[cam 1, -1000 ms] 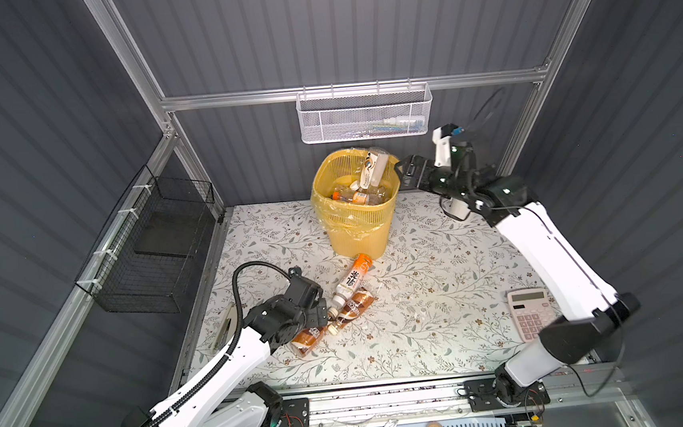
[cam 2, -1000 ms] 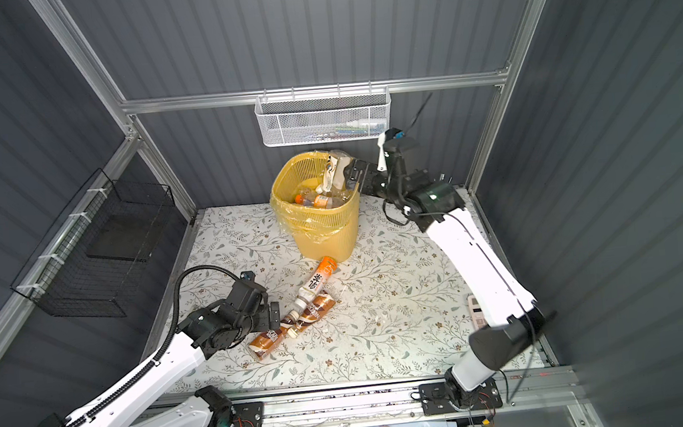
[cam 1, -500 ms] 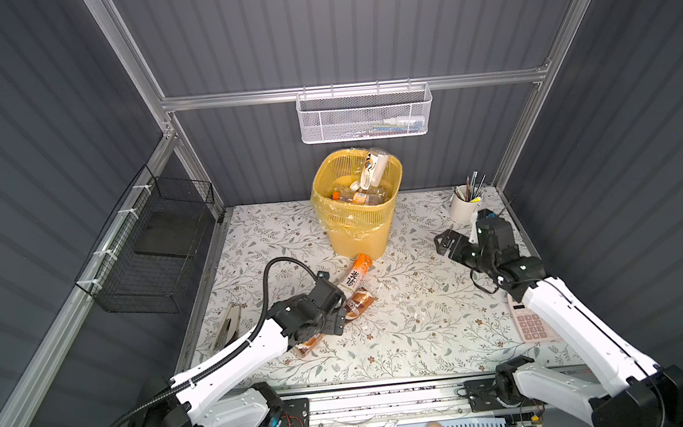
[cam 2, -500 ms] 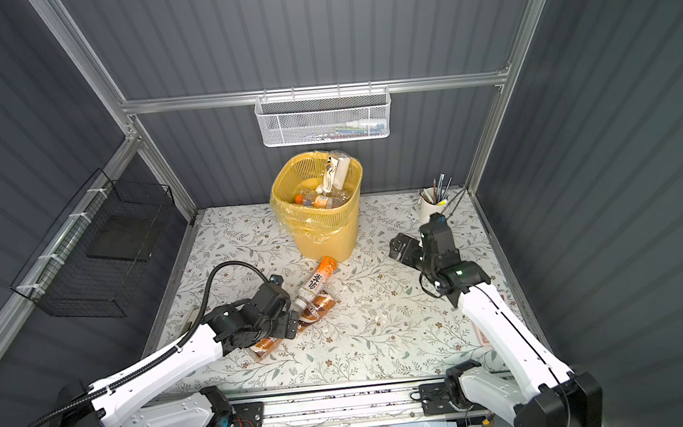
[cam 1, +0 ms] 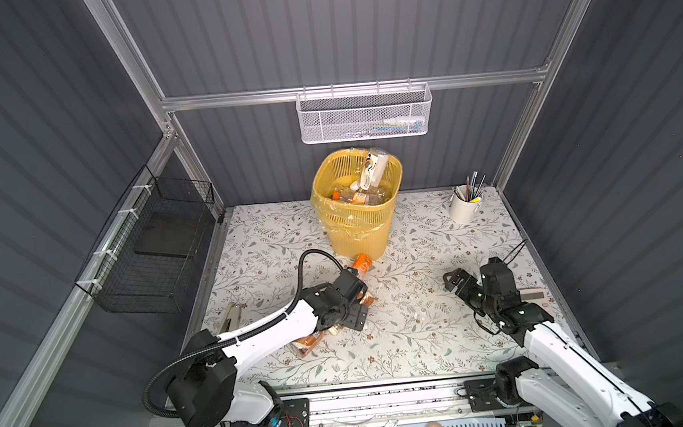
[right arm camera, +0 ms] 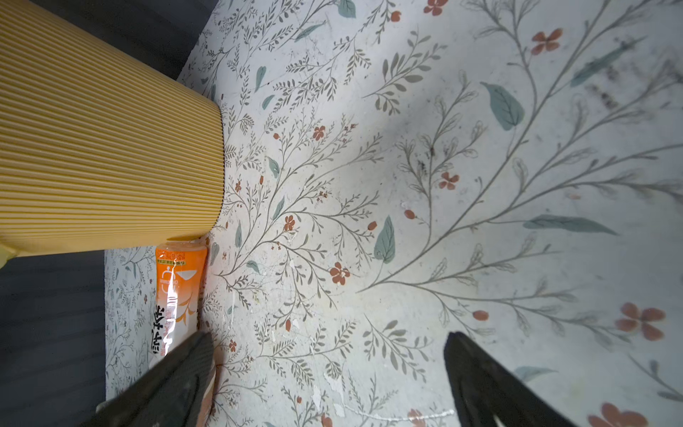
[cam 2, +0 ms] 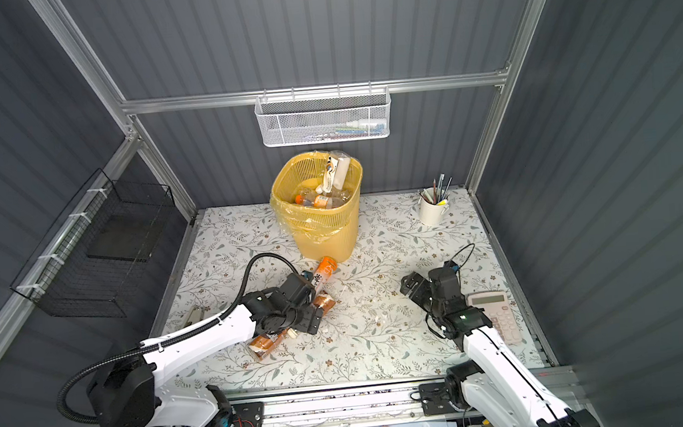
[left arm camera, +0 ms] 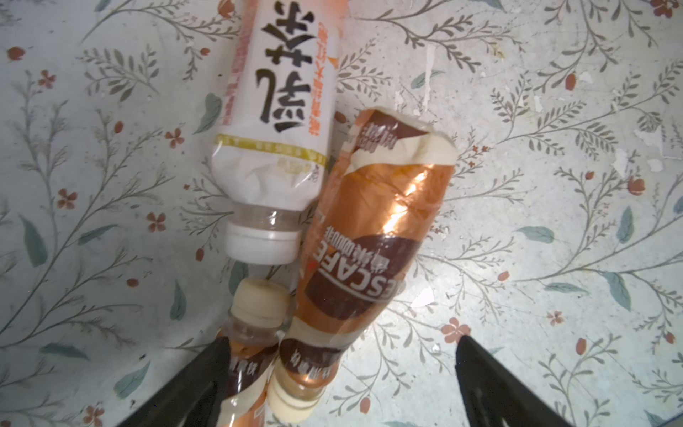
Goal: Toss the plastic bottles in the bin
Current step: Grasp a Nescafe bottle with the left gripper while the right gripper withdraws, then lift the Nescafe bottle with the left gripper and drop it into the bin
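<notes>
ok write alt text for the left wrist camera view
Three bottles lie close together on a flowered table: a white-labelled bottle with a white cap, a brown and orange coffee bottle, and a third bottle partly in view. The open left hand has the cap ends of the last two between its black fingers.

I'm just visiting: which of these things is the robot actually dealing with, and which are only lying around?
Part of the job: yellow bin, bottles already inside it, white-and-orange bottle, brown coffee bottle, second brown bottle with a cream cap.

Just lying about: cup of pens, calculator, white mesh basket, black wire basket.
</notes>
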You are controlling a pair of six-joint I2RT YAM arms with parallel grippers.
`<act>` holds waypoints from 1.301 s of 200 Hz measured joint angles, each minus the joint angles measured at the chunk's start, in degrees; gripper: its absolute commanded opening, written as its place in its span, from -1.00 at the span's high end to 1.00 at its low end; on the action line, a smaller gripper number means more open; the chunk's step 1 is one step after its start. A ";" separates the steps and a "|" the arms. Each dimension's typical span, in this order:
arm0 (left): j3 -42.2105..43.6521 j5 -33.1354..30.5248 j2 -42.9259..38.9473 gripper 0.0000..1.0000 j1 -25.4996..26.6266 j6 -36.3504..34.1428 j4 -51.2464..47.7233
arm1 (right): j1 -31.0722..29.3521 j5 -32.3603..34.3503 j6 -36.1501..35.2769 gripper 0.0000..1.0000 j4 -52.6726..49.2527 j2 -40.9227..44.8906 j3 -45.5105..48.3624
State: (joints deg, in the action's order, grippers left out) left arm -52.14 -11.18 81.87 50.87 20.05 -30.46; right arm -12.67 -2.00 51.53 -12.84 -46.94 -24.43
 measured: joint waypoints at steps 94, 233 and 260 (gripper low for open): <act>-4.22 5.68 11.10 -0.58 0.00 -1.22 4.96 | 1.73 -2.64 0.96 -0.99 2.60 -2.14 0.00; -9.07 7.39 16.87 0.01 2.10 -1.22 5.97 | 5.57 -5.64 0.90 -0.98 3.39 -2.08 1.53; -7.69 6.88 10.05 0.01 2.12 -0.72 8.33 | 5.81 -6.03 0.92 -0.98 3.50 -2.08 1.55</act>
State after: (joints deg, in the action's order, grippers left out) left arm -59.83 -4.29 91.92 52.99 19.33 -22.13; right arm -6.85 -8.03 52.45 -9.34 -49.01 -22.87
